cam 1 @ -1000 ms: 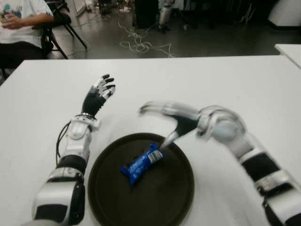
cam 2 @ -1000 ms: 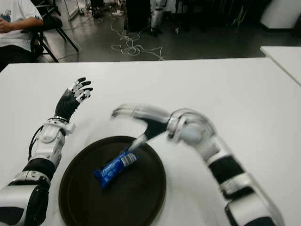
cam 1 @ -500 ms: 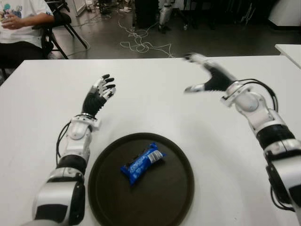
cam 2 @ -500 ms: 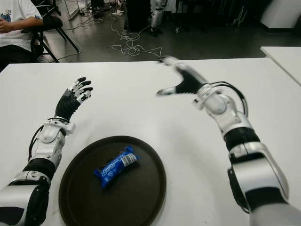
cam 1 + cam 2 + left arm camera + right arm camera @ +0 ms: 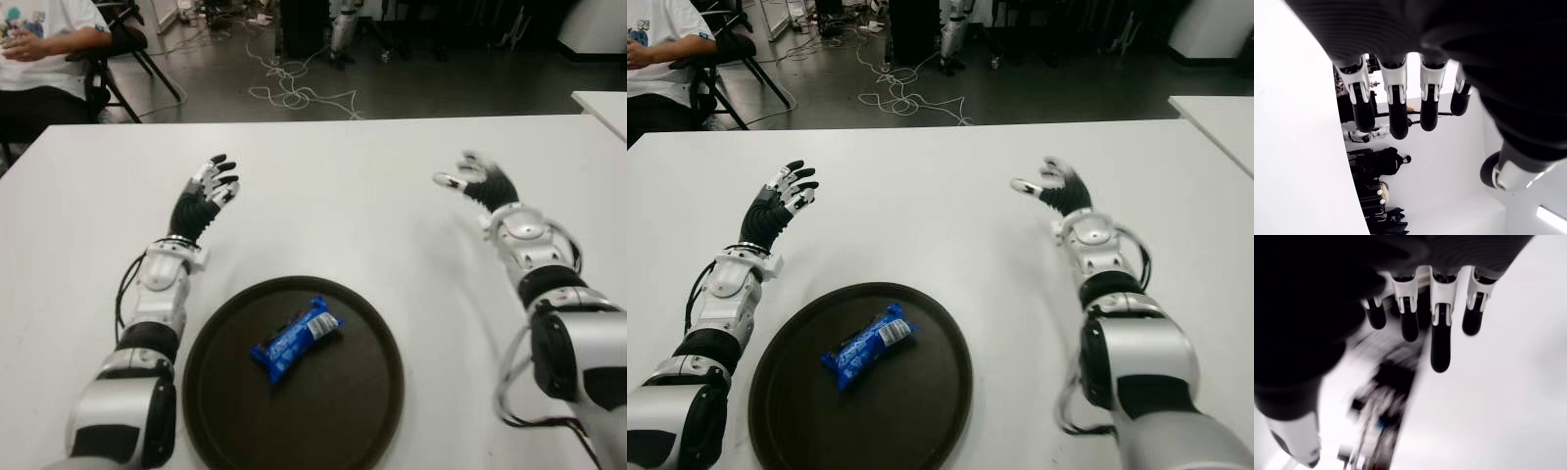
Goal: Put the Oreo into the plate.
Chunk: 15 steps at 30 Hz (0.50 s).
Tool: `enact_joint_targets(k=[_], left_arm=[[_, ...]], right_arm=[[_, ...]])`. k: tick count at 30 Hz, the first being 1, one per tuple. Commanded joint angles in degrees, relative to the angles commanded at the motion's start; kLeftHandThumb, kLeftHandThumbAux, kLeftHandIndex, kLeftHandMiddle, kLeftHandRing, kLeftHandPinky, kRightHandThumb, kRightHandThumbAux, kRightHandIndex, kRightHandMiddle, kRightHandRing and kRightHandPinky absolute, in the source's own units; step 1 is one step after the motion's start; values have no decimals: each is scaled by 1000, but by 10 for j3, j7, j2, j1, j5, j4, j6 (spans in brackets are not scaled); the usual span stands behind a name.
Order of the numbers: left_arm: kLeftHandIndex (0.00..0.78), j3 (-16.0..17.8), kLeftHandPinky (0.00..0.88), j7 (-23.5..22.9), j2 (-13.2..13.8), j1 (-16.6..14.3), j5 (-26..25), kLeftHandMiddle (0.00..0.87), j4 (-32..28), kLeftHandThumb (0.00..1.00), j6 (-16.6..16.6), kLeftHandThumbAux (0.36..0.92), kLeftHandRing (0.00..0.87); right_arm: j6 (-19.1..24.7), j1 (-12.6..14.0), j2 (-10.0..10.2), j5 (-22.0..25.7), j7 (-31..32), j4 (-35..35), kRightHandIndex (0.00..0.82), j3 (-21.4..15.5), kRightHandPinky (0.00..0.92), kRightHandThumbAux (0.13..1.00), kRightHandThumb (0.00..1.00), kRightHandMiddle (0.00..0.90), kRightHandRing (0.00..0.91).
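Note:
The blue Oreo pack [image 5: 295, 338] lies inside the round dark plate [image 5: 358, 411] at the near middle of the white table [image 5: 343, 186]. My right hand [image 5: 472, 181] is over the table, far to the right of and beyond the plate, fingers spread and holding nothing. In the right wrist view its fingers [image 5: 1441, 333] hang extended with nothing in them. My left hand [image 5: 208, 192] shows beyond the plate's left side, open and idle; its fingers [image 5: 1398, 105] are straight in the left wrist view.
A person in a white shirt [image 5: 49, 39] sits on a chair beyond the table's far left corner. Cables [image 5: 294, 93] lie on the floor behind the table. Another white table's corner [image 5: 602, 103] shows at the far right.
My right hand has pulled away from the plate, up and to the right, and come down beside the table's right part. The Oreo stayed in the plate. The left hand has not moved.

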Motion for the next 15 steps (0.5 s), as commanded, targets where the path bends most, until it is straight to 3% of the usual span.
enact_joint_targets(k=[15], left_arm=[[109, 4, 207, 5, 0, -1, -3, 176, 3, 241, 0, 595, 170]], right_arm=[[-63, 28, 13, -45, -8, -15, 102, 37, 331, 777, 0, 194, 260]])
